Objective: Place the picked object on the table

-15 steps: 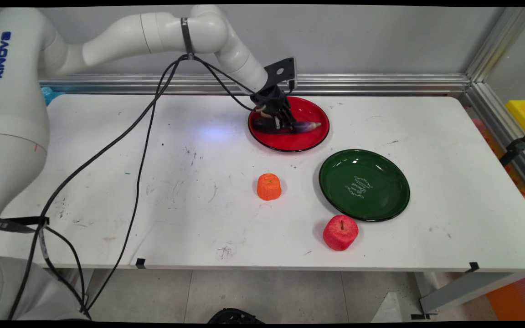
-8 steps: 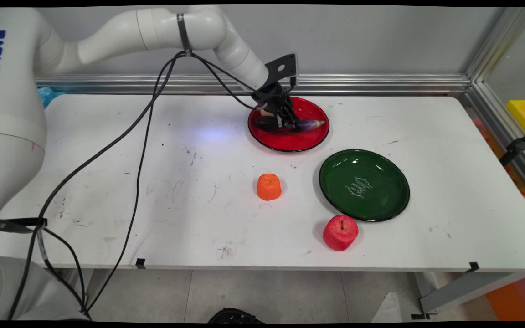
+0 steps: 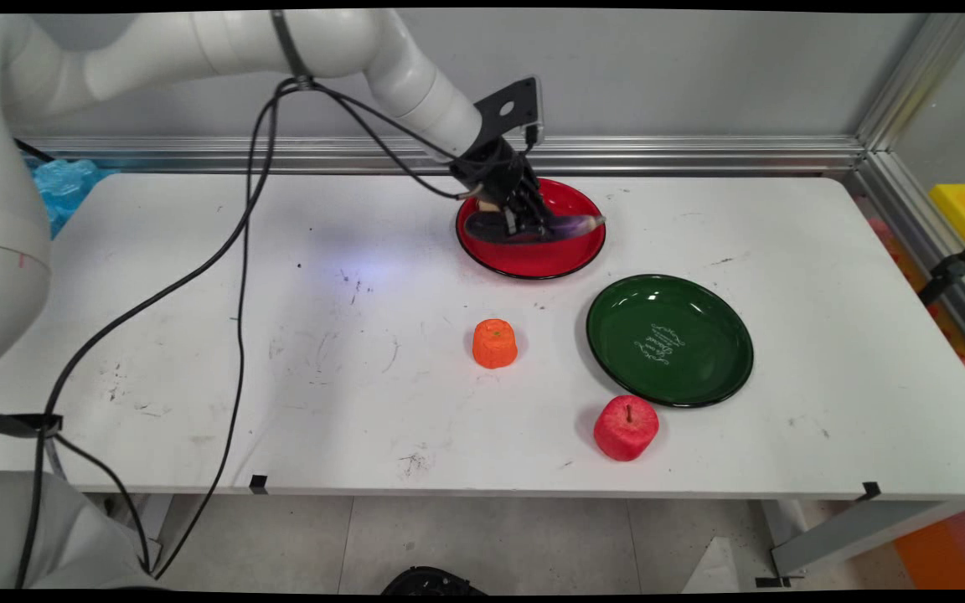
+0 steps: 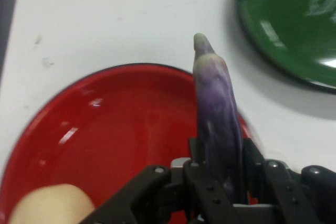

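Here, operator, is what you have in front of you, largest thing first.

Counter: your white counter (image 3: 198, 352) carries two plates and two pieces of toy fruit, with scuff marks across its left half.

Green plate: you will find the green plate (image 3: 704, 368) right of centre, with pale lettering in its middle. Its dark rim (image 4: 262, 40) fills the upper right corner of your hand view.

Red plate: the red plate (image 3: 545, 255) sits toward the far side of the counter, up and to the left of the green plate and apart from it. In your hand view its red surface (image 4: 121, 129) spreads out below the claw.

Eggplant: your claw has hold of a purple eggplant (image 3: 570, 224). It lies roughly level over the red plate, its pale tip reaching past the plate's right rim. In the hand view the eggplant (image 4: 218, 103) points up and away from the claw.

Claw: the claw (image 3: 527, 223) is closed around the eggplant's thicker half; you can see the fingers (image 4: 197, 153) pressed against both of its sides.

Red apple: the red apple (image 3: 626, 428) stands just beside the near rim of the green plate.

Orange fruit: the small orange fruit (image 3: 494, 343) stands left of the green plate, apart from it.
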Robot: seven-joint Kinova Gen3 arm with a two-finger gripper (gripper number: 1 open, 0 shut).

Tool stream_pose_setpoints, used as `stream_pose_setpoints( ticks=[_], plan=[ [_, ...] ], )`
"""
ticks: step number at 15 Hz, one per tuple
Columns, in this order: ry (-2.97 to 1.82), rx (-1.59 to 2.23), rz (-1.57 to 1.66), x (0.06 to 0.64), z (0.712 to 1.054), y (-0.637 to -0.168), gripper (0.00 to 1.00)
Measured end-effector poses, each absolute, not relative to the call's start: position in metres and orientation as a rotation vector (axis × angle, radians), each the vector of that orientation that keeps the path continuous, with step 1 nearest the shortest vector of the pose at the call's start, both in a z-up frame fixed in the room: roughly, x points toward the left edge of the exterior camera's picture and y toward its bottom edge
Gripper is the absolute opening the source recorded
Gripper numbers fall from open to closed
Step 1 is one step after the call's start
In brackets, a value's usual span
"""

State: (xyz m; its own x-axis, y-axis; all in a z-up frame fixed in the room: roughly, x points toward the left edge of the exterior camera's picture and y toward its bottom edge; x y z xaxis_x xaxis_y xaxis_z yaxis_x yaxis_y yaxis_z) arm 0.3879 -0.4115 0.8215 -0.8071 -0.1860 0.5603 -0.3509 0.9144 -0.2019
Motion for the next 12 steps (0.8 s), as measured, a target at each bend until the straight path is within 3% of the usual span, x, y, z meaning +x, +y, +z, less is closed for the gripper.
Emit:
stream_pose_setpoints(
  ticks=[5, 6, 12],
  plan=[
    [-2.531, 0.374, 0.35, 0.394, 0.828, -0.347, 0.0],
    [-2.534, 0.375, 0.343, 0.397, 0.827, -0.335, 1.0],
    [-2.534, 0.412, 0.326, 0.413, 0.812, -0.288, 1.0]
  ],
)
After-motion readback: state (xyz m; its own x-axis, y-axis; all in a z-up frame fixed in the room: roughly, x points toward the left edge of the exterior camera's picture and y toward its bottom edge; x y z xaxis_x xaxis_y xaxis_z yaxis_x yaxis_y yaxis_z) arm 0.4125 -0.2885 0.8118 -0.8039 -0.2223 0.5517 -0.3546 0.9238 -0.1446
